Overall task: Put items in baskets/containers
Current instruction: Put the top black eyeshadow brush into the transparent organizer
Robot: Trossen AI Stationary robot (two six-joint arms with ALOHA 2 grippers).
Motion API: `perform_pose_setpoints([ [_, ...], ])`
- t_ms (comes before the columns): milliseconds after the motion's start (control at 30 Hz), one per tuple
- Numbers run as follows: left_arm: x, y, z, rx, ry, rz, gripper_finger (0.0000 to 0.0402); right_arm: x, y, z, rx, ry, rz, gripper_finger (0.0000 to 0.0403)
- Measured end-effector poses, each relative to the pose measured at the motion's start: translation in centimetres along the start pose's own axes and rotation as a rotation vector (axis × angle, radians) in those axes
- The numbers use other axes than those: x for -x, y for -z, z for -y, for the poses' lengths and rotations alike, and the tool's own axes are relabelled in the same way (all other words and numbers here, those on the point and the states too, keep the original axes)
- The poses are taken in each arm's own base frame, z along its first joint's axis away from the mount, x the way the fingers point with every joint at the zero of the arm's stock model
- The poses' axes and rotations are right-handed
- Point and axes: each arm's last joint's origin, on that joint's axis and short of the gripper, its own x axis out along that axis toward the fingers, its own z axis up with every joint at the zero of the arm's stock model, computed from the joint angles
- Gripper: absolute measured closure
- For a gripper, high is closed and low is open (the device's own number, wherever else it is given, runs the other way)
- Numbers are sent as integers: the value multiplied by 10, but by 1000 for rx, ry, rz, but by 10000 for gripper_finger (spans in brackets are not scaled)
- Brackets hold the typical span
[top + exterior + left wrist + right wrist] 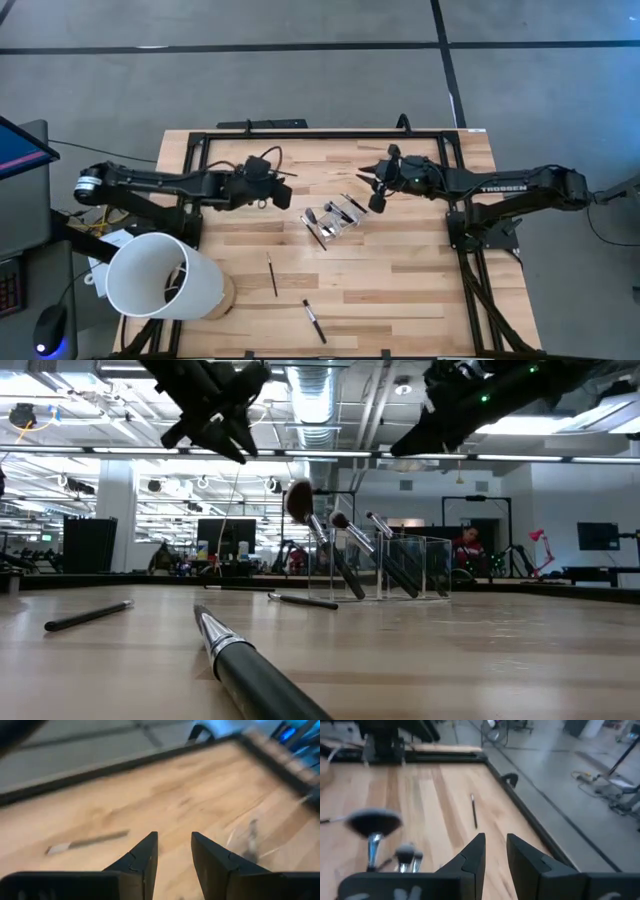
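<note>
The clear box (338, 218) stands mid-table and holds several brushes, whose fluffy tips (300, 500) lean out over its rim; the box also shows in the low view (405, 568). Four loose brushes lie flat on the wood: one (271, 273) toward the near edge, one (314, 321) at the near edge, one (300, 600) beside the box, and one toward the far edge. My left gripper (282, 194) hovers open to the left of the box, above the table (174, 845). My right gripper (377, 201) hovers open just right of the box (495, 847). The boxed brush tips (374, 822) show beside the right gripper's fingers.
A large white cylinder (160, 275) lies at the table's near left corner. A black frame (320, 133) runs along the far edge and down both sides. Bare wood lies between the box and the near edge, apart from the loose brushes.
</note>
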Motion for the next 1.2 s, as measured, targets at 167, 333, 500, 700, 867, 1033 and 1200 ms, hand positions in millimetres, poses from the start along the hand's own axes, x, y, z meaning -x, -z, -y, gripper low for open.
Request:
perform_pose_setpoints([
  [167,-12,-13,0,59,-119,-272,286,12,7,2,21,-14,-86,332],
  [333,-39,-25,-14,168,-228,-353,286,23,4,5,17,-11,-68,332],
  [500,-76,-34,-46,306,-327,-443,286,35,1,7,12,-35,-45,332],
  [700,-100,-38,-65,122,-302,-510,286,43,2,9,74,-42,-58,332],
  [867,-106,-44,-67,-103,-218,-491,286,42,6,8,135,-53,-96,332],
  [1033,-111,-47,-81,-212,-157,-555,286,34,11,2,180,-180,-120,332],
  [1200,-118,-42,-87,-358,-142,-596,286,24,15,-4,180,-275,-139,332],
])
